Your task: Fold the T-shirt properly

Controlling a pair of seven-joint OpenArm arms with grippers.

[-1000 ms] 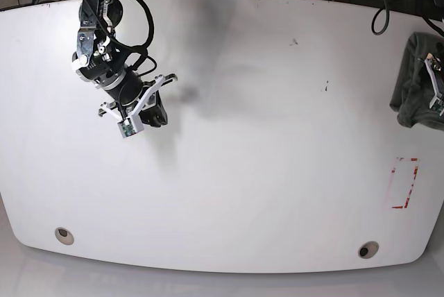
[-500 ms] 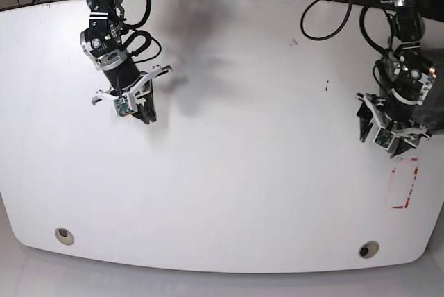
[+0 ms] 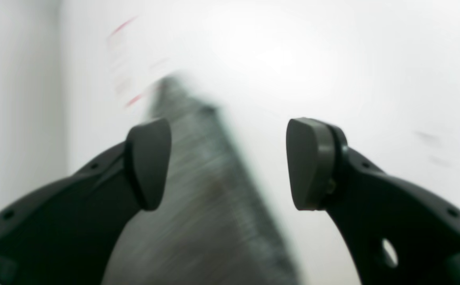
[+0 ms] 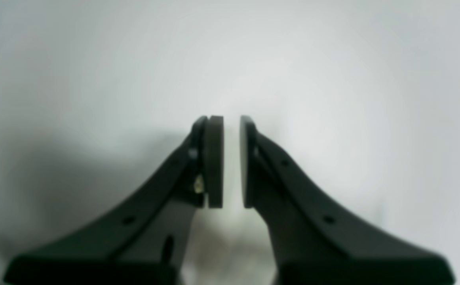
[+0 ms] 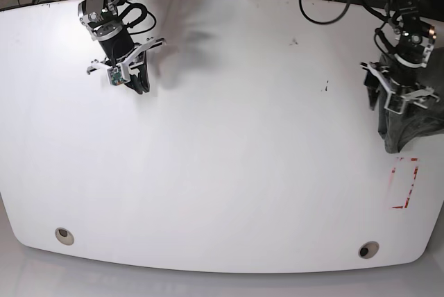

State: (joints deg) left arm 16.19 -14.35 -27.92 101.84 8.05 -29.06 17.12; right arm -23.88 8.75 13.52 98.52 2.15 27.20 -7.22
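T-shirt (image 5: pixel 409 130) is lying bunched in a dark grey heap at the far right edge of the white surface (image 5: pixel 243 144) as seen from the base camera, just above a red rectangular outline (image 5: pixel 404 183) marked there. Left pincer (image 5: pixel 400 97) is hanging directly over the heap with its jaws spread wide and nothing between them; its wrist camera is showing a blurred wedge of grey cloth (image 3: pixel 210 190) below the two pads (image 3: pixel 149 162), and whether the tips are touching the fabric cannot be told. Right pincer (image 5: pixel 139 78) is sitting well apart, over bare surface near the far left corner, pointing down. Its pads (image 4: pixel 214 162) are standing nearly together with only a thin slit showing, clenched on nothing. Two round holes (image 5: pixel 64 235) are showing near the front edge.
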